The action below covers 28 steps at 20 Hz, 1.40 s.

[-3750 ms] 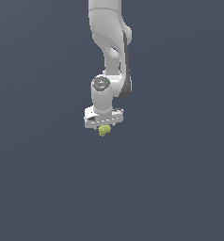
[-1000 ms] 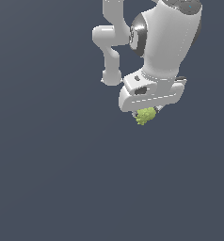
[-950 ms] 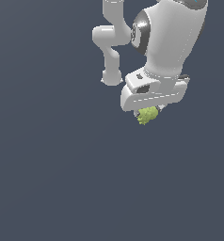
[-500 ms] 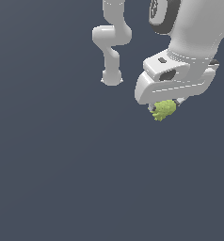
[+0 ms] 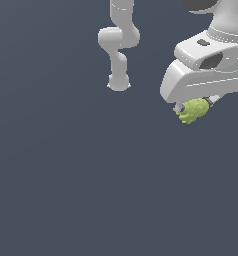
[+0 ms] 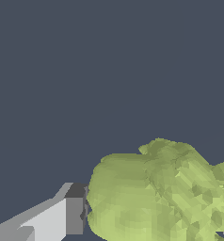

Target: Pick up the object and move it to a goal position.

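Note:
The object [image 5: 192,110] is a small lumpy yellow-green blob. It hangs under my white gripper [image 5: 194,107] at the upper part of the exterior view's right, well above the dark floor. The gripper is shut on it; the fingers are mostly hidden behind the hand and the blob. In the wrist view the object [image 6: 161,195] fills the lower part of the picture, pressed against one grey-tipped finger [image 6: 74,214]. The other finger barely shows at the picture's edge.
The arm's white links and base [image 5: 118,82] stand at the upper middle of the exterior view. A plain dark grey floor [image 5: 81,180] lies all around and below.
The gripper, holding the object, has moved toward the exterior view's right and closer to the camera, so it looks much larger. The object stays in the jaws.

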Available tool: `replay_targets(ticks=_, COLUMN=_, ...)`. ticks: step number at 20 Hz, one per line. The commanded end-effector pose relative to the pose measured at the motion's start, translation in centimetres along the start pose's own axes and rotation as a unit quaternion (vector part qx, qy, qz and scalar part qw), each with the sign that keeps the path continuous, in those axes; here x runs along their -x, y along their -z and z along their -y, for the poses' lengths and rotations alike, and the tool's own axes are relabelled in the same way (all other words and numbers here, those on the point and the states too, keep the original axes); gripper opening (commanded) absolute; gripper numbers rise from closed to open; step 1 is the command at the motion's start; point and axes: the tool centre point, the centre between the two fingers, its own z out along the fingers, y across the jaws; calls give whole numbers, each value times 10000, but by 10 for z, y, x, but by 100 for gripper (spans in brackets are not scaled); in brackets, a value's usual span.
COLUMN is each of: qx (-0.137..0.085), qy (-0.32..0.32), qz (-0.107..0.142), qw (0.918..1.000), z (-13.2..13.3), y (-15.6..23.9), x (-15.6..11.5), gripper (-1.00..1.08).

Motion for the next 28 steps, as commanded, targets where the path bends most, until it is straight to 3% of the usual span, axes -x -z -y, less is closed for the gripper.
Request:
replay_targets(ticks=1, qx=0, qy=-2, qz=1, qw=10000, z=5, y=9, x=-6, gripper=-100)
replay_targets(ticks=28, qx=-1, qy=1, qz=3, qw=10000, z=28, y=53, x=-35, gripper=-100)
